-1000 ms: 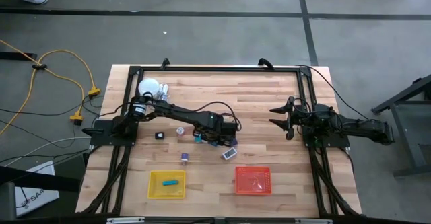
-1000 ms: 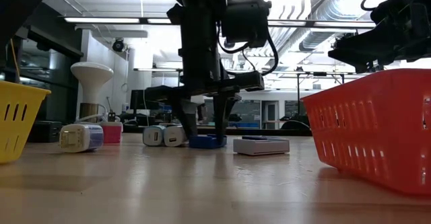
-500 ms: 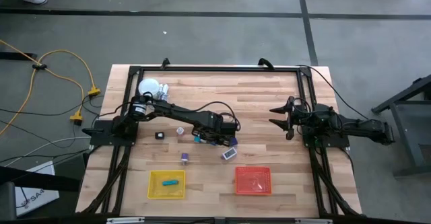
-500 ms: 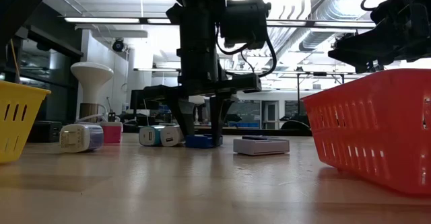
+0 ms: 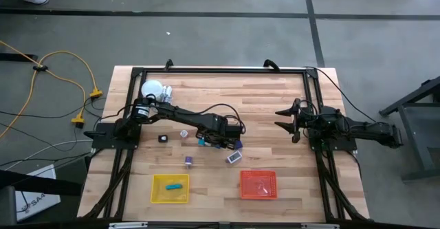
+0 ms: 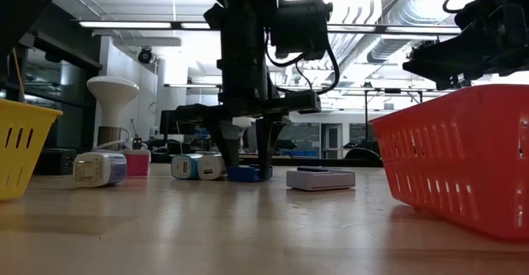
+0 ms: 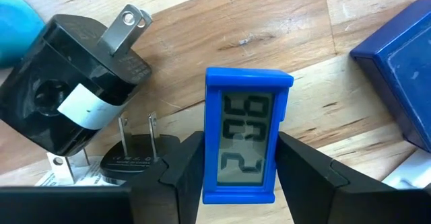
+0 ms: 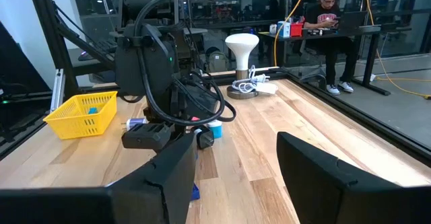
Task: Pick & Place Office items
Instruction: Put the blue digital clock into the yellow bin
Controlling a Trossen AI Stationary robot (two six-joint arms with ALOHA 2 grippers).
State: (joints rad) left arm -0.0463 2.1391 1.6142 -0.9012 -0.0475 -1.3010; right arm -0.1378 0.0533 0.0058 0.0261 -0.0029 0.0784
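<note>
Room: big workshop with ceiling lights; person sitting at a desk far behind the table.
Table: light wood, black frame around the rim.
Landmark: blue clock, lying face up near the middle of the table.
Left gripper: down at the blue clock, one finger on each side of it.
Fingers: narrow, right against the clock's sides; hard to tell if squeezing yet.
Right gripper: well apart from the clock, up off the table, fingers spread wide, nothing between.
Beside the clock: black plug on one side, dark blue box on the other, both near but not touching it.
Open room: bare wood past the clock's top edge.
Trays: yellow tray and orange tray at the table edge, well apart from the clock.
Cut off: dark blue box runs out of the wrist view.
Hard to make out: small pieces between clock and yellow tray, too tiny to name.
</note>
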